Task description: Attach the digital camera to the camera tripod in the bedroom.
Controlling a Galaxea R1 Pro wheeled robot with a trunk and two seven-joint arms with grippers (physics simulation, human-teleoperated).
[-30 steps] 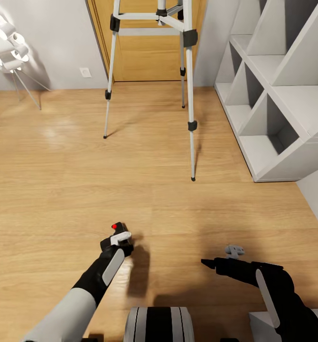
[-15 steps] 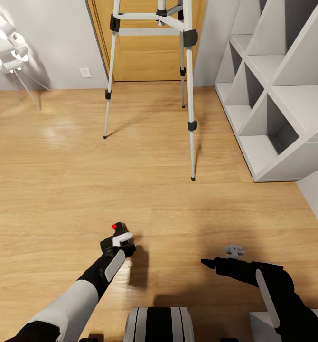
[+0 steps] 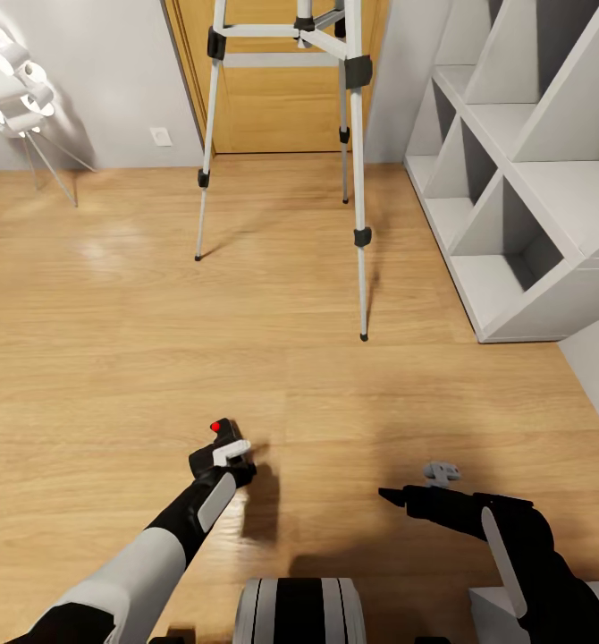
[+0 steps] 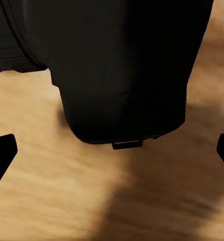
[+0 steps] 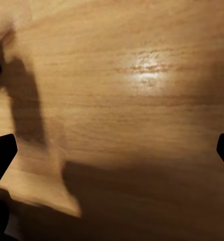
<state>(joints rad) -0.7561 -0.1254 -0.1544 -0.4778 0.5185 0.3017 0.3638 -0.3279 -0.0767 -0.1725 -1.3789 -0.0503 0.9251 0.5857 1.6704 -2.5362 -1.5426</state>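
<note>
**Camera by the open left claw, tripod standing ahead by the door**

The left claw (image 3: 228,452) is spread open at the camera (image 3: 221,442), a small black body with a bright red button on top, in front of the robot. In the left wrist view the camera (image 4: 117,65) looms dark and close, with the two black fingertips (image 4: 1,155) showing at the picture's edges on either side of it and the blurred floor (image 4: 57,201) behind. The left arm (image 3: 147,555), black at the wrist and pale grey higher up, reaches forward from the lower left of the head view.

The right claw (image 3: 391,494) hangs empty over the floor, well apart from the camera. In the head view it ends in a dark pointed tip, and the right wrist view shows its fingertips (image 5: 1,155) set wide at opposite edges with only bare planks (image 5: 142,100) between them, so it is spread.

Farther ahead, the tripod (image 3: 358,179) stands on the floor on thin silver legs with black joints; its top is cut off by the edge of the picture. Just behind it is an oak door (image 3: 273,98) in a pale grey wall (image 3: 112,80). A white shelf (image 3: 514,206) with slanted compartments stands to the right of the tripod, and a white lamp (image 3: 13,80) on thin legs stands at the far left, near the wall.
</note>
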